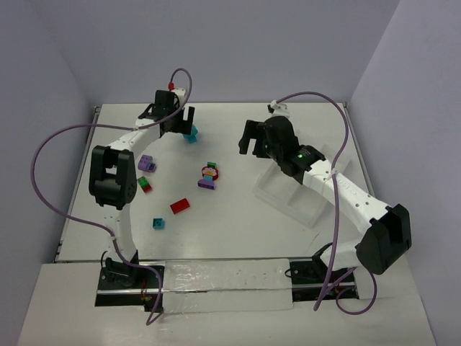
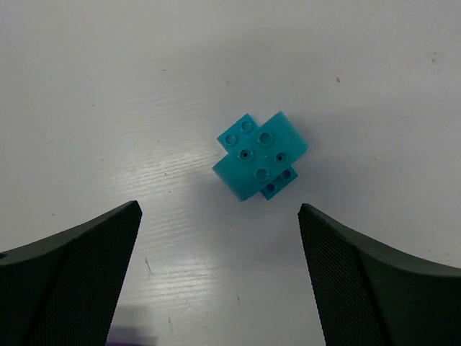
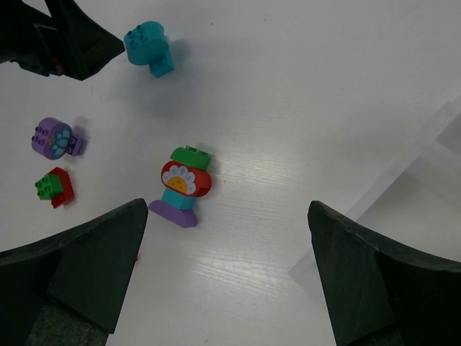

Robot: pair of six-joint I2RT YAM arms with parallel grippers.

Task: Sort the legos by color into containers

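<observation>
A teal brick (image 2: 261, 156) lies on the white table just ahead of my open, empty left gripper (image 2: 219, 209); in the top view the brick (image 1: 191, 134) sits at the far middle beside that gripper (image 1: 180, 127). My right gripper (image 3: 227, 209) is open and empty, hovering right of a stack (image 3: 184, 186) of green, red flower, teal and purple pieces. The stack also shows in the top view (image 1: 209, 175), left of the right gripper (image 1: 252, 144). The translucent white tray (image 1: 302, 198) lies under my right arm, mostly hidden; its corner shows in the right wrist view (image 3: 432, 158).
Loose pieces lie left of centre: a purple round piece (image 1: 146, 163), a green-on-red pair (image 1: 145, 184), a red brick (image 1: 180, 205) and a small teal brick (image 1: 158, 223). The left gripper's fingers (image 3: 65, 43) show beside the teal brick (image 3: 148, 47). White walls close the back and sides.
</observation>
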